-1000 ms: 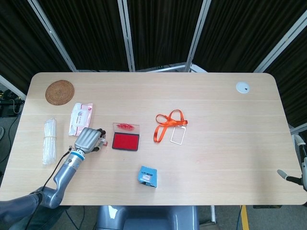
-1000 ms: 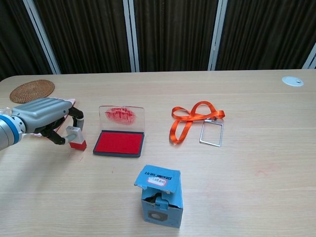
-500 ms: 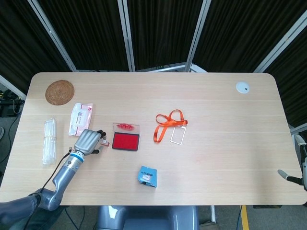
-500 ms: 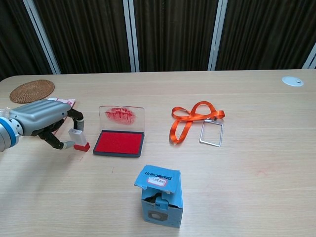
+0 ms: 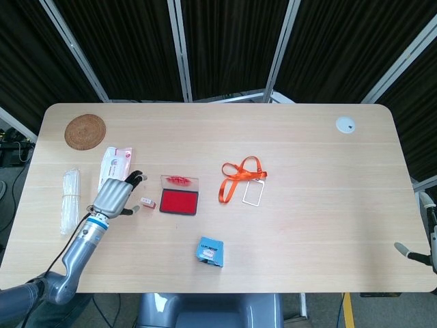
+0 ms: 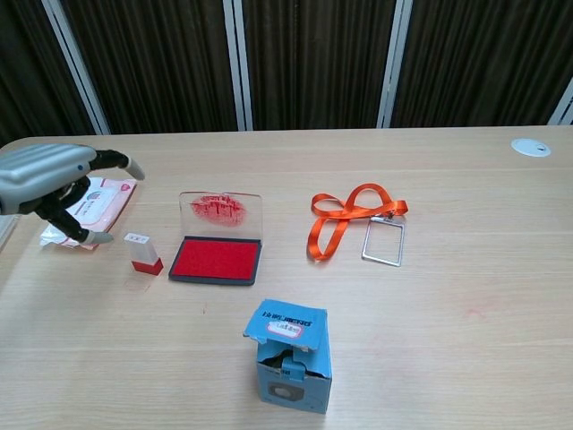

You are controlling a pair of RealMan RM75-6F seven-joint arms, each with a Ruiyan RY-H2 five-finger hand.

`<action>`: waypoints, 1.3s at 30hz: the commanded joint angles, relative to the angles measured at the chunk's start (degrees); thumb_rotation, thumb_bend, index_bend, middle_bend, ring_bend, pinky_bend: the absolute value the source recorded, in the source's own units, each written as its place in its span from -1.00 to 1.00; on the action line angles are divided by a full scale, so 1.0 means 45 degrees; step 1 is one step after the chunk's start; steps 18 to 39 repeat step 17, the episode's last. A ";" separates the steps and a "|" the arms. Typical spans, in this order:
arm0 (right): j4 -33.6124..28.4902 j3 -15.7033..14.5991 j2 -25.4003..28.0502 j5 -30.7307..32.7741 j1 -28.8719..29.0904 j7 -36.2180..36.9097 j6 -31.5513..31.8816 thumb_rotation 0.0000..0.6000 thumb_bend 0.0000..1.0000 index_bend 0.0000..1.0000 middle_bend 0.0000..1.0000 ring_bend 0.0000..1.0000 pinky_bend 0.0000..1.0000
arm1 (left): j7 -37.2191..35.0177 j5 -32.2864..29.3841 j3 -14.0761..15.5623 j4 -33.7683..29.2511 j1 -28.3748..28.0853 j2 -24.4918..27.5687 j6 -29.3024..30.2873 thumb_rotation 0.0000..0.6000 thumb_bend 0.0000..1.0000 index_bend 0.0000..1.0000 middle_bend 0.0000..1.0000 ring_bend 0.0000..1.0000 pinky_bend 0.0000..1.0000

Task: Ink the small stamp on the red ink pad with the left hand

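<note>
Left hand (image 6: 49, 175) hovers with fingers spread, holding nothing, near the surface's (image 6: 466, 296) left edge. Just beside it, apart from the fingers, the small white stamp with a red base (image 6: 143, 253) stands upright, close to the open red ink pad's (image 6: 217, 259) left side. Farther back lies a round woven coaster (image 6: 58, 164). Right hand (image 5: 414, 254) shows only partly at the right edge; it is open and empty.

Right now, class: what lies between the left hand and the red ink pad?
In the chest view, the small stamp stands upright on the table between the left hand and the red ink pad, touching neither.
</note>
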 commanded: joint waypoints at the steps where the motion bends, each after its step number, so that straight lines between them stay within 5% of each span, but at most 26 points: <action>1: -0.0100 -0.0037 0.0079 -0.0142 -0.0073 0.0127 0.0135 1.00 -1.00 -1.00 -1.00 -1.00 -1.00 | -0.0111 0.0486 -0.0137 -0.1105 0.0592 0.1050 0.1341 1.00 -0.91 -0.67 -0.87 0.28 0.43; 8: -0.0356 -0.0143 0.0344 -0.0605 -0.0246 0.0612 0.0471 1.00 -1.00 -1.00 -1.00 -1.00 -1.00 | 0.0538 0.1008 0.0117 -0.3513 0.2141 0.3033 0.3861 1.00 -1.00 -0.98 -1.00 -0.95 -0.97; 15: -0.0500 -0.0232 0.0567 -0.1044 -0.0411 0.0864 0.0873 1.00 -1.00 -1.00 -1.00 -1.00 -1.00 | 0.1174 0.1075 0.0890 -0.6023 0.3892 0.4576 0.5502 1.00 -1.00 -1.00 -1.00 -1.00 -1.00; 39: -0.0482 -0.0224 0.0563 -0.1094 -0.0435 0.0756 0.0983 1.00 -1.00 -1.00 -1.00 -1.00 -1.00 | 0.0948 0.1374 0.1126 -0.6124 0.4304 0.4749 0.5926 1.00 -1.00 -1.00 -1.00 -1.00 -1.00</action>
